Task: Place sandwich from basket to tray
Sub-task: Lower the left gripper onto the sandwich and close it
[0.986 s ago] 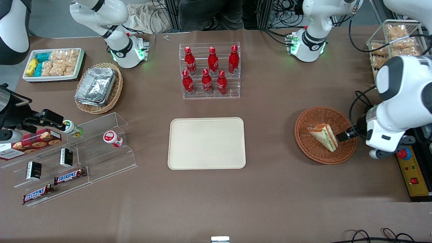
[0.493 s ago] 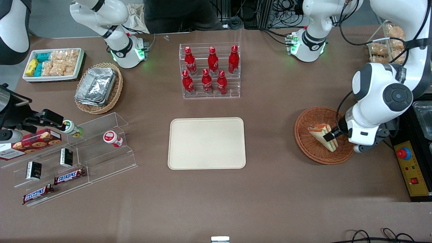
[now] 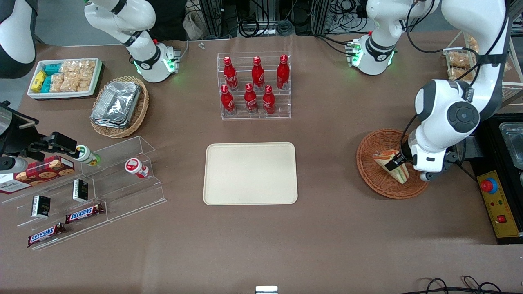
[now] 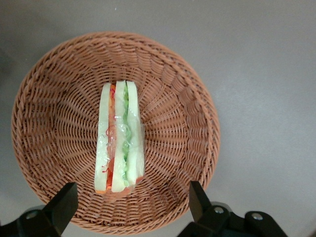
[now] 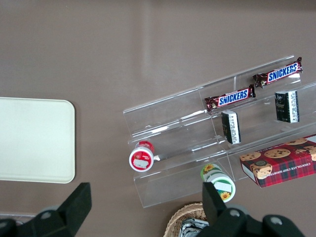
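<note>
One sandwich in basket, directly below spread gripper.

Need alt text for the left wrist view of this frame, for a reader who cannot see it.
A wrapped triangular sandwich lies in the middle of a round reddish-brown wicker basket on a plain brown table. The open claw hangs above it, one black finger at either side of the sandwich, not touching it.

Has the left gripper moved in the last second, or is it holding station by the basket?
Yes. The gripper has come down toward the basket and now hangs open above the sandwich.
</note>
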You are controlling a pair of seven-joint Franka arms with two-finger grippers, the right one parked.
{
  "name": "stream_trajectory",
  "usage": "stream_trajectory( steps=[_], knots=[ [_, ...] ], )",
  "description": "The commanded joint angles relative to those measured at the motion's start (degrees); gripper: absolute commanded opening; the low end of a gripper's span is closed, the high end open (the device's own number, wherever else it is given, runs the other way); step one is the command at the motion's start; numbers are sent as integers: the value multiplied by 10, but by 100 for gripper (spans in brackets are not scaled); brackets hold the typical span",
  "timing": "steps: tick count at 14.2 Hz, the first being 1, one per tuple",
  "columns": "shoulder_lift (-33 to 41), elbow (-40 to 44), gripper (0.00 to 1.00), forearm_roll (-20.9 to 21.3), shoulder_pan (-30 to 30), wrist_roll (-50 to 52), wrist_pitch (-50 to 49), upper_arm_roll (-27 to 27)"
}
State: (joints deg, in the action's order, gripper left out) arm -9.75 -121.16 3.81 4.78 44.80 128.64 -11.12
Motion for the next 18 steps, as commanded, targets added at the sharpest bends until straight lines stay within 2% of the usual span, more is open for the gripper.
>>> stream_trajectory(
  steps=[1, 4, 18],
  knots=[
    [21, -29, 100, 2, 2, 34, 16, 2],
    [11, -31, 100, 1, 3, 55, 18, 4],
    [-4, -118, 99, 1, 15, 65, 157, 5]
  ],
)
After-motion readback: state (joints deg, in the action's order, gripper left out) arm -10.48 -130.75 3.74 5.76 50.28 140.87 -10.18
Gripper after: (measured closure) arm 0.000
